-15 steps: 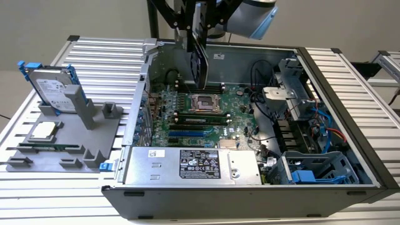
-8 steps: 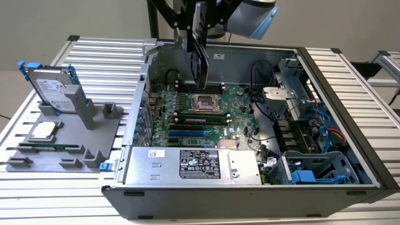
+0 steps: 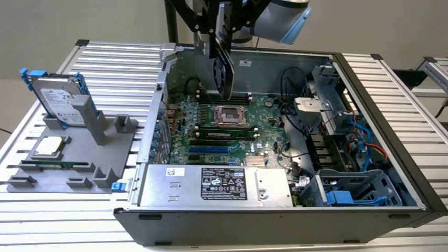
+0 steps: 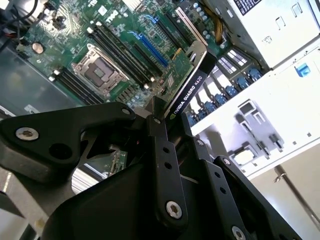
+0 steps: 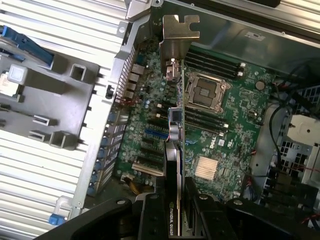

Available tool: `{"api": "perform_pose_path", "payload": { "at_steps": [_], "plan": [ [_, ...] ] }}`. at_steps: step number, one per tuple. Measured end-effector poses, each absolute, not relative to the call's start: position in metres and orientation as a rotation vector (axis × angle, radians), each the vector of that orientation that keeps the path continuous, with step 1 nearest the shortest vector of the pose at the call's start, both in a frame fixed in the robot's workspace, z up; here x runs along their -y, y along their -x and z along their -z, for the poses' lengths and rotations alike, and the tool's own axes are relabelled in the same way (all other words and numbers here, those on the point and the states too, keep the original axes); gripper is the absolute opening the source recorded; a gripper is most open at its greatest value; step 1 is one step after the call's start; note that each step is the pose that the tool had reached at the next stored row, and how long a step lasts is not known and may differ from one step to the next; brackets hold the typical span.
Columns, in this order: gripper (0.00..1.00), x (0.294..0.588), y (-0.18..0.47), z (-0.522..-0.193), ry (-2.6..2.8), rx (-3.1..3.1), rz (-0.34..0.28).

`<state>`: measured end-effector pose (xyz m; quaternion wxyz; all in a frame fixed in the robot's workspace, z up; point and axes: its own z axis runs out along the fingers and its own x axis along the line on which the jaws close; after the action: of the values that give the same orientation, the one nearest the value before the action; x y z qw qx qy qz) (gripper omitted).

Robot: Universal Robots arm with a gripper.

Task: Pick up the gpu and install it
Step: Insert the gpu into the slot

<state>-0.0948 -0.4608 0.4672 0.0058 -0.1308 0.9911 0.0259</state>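
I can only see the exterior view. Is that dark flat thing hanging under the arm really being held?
Observer: Yes. In the second wrist view the jaws are shut on the thin green gpu card with a black cooler.
Operator: Where's its shiny bit?
Observer: In the first wrist view its silver metal end bracket is the end farthest from the jaws.
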Motion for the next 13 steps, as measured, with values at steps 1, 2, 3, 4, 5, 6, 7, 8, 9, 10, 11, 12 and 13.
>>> {"api": "perform_pose_path", "payload": {
  "at_steps": [1, 2, 3, 4, 5, 6, 7, 8, 9, 10, 11, 12, 13],
  "plan": [
    [0.0, 0.4608, 0.0948, -0.4672, 0.412, -3.102, -0.081],
    [0.0, 0.4608, 0.0948, -0.4672, 0.414, -3.101, -0.081],
    [0.0, 0.4608, 0.0948, -0.4672, 0.417, -3.101, -0.081],
    [0.0, 0.4608, 0.0948, -0.4672, 0.42, -3.101, -0.081],
    [0.0, 0.4608, 0.0948, -0.4672, 0.422, -3.101, -0.081],
    [0.0, 0.4608, 0.0948, -0.4672, 0.425, -3.1, -0.081],
    [0.0, 0.4608, 0.0948, -0.4672, 0.428, -3.1, -0.081],
    [0.0, 0.4608, 0.0948, -0.4672, 0.432, -3.099, -0.081],
    [0.0, 0.4608, 0.0948, -0.4672, 0.436, -3.099, -0.081],
    [0.0, 0.4608, 0.0948, -0.4672, 0.44, -3.098, -0.081],
    [0.0, 0.4608, 0.0948, -0.4672, 0.445, -3.098, -0.082],
    [0.0, 0.4608, 0.0948, -0.4672, 0.45, -3.097, -0.082],
    [0.0, 0.4608, 0.0948, -0.4672, 0.455, -3.096, -0.082]
  ]
}}
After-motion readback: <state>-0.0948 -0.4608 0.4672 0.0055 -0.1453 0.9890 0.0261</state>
